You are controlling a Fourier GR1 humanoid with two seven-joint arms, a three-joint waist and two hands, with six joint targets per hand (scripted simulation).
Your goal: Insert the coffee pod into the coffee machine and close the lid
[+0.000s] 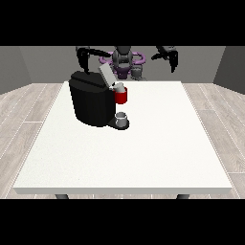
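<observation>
The coffee pod (120,86) sat in the red holder (121,97) at the front of the black coffee machine (92,103), lid (106,74) raised, a grey cup (121,116) below on the machine's black base. Neither raised hand, at the view's left (84,60) or right (170,57), held anything; finger positions could not be made out.

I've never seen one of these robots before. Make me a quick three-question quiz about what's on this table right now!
1. True or false: the lid of the coffee machine is shut.
2. What stands on the machine's base, under the red part? A) a grey cup B) a spoon C) a plate
3. Is either hand touching the machine?

Key:
1. False; it is tilted up, open.
2. A, the grey cup.
3. No. The hand at the view's left and the hand at the view's right are both raised off it.
</observation>
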